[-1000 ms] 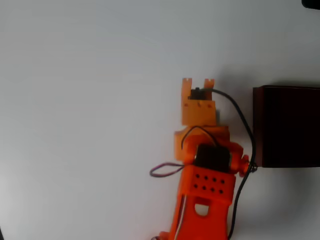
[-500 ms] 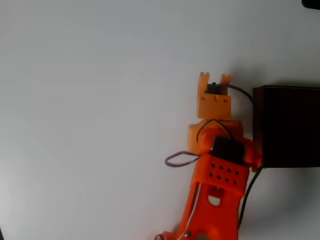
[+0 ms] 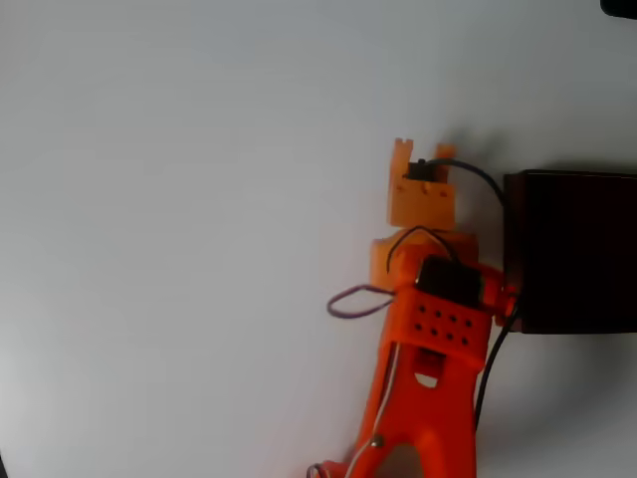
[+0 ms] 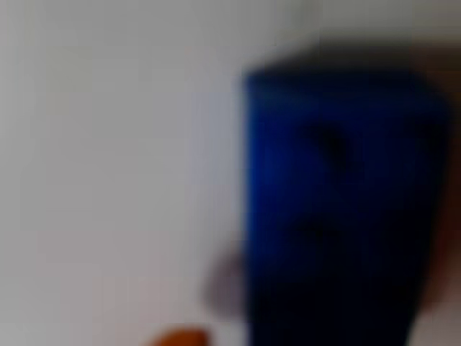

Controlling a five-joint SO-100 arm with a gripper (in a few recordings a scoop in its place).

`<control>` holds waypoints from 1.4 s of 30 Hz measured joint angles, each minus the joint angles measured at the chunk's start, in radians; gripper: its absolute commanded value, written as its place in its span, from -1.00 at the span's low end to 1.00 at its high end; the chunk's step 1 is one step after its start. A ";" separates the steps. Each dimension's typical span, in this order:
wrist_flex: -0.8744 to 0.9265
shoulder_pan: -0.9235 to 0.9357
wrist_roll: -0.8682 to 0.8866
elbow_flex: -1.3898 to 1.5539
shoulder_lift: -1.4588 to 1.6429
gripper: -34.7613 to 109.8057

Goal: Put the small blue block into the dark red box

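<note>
Overhead, the table (image 3: 179,219) is a plain white, matte surface reaching to every edge of the picture, lit evenly, with soft grey shadows falling to the right of the arm and under the box. Nothing of the room beyond shows, save a small dark shape (image 3: 619,7) at the top right corner.

An orange arm (image 3: 430,398) comes up from the bottom edge, with a black cable looping off its right side and a thin purple wire curling out on its left. Its gripper (image 3: 423,159) points toward the top of the picture, just left of the dark red box (image 3: 572,254). That box sits at the right edge, cut off by the frame, its inside nearly black.

Close up in the wrist view, the small blue block (image 4: 338,209) looms large and badly blurred, right in front of the lens over the pale table. Whether the fingers are closed on it I cannot tell; they are hidden beneath the wrist from above.
</note>
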 measured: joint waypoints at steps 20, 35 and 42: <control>0.025 -0.012 -0.023 -0.089 -0.084 -0.51; 0.439 0.431 -0.383 -0.408 0.256 -0.52; 0.319 0.443 -0.453 -0.416 0.067 -0.47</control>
